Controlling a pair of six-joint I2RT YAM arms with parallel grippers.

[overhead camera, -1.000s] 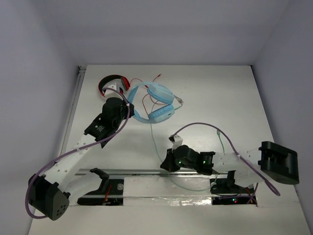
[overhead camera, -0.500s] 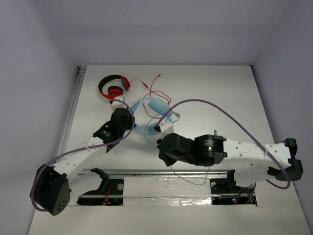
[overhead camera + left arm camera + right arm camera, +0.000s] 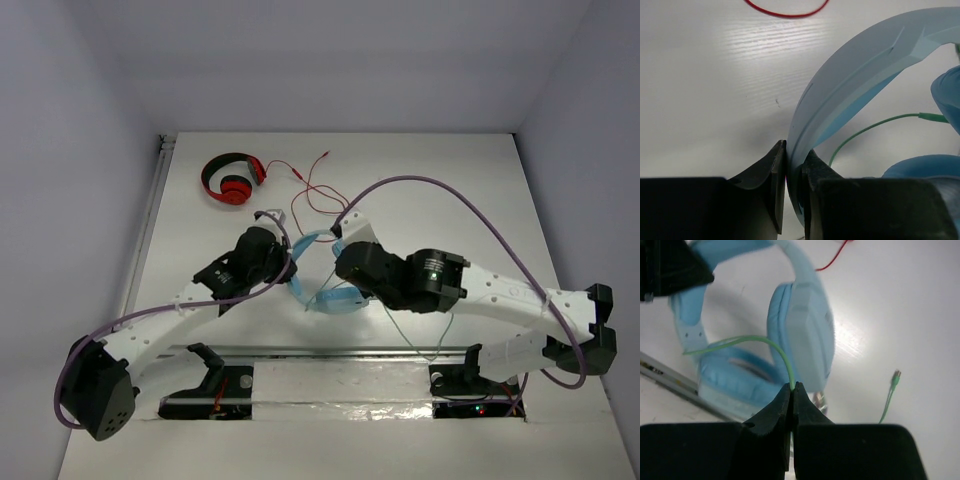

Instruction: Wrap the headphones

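The light blue headphones (image 3: 322, 297) lie mid-table between my two arms. My left gripper (image 3: 283, 243) is shut on the wide blue headband (image 3: 850, 75); its jaws pinch the band's edge in the left wrist view (image 3: 793, 170). My right gripper (image 3: 340, 250) is shut on the thin pale green cable (image 3: 780, 352), which arcs up from the closed jaws (image 3: 793, 386) over the padded ear cups (image 3: 805, 335). The cable's plug end (image 3: 896, 375) lies loose on the table. More cable trails toward the near edge (image 3: 415, 340).
Smaller red-and-black headphones (image 3: 232, 178) with a red cable (image 3: 310, 180) lie at the back left. The red cable also shows in the left wrist view (image 3: 785, 12). A metal rail (image 3: 340, 352) runs along the near edge between the arm bases.
My left arm has carried the blue headphones from the back, beside the red pair, toward the near middle. My right gripper has swung up from near the rail and now holds the cable above the cups.
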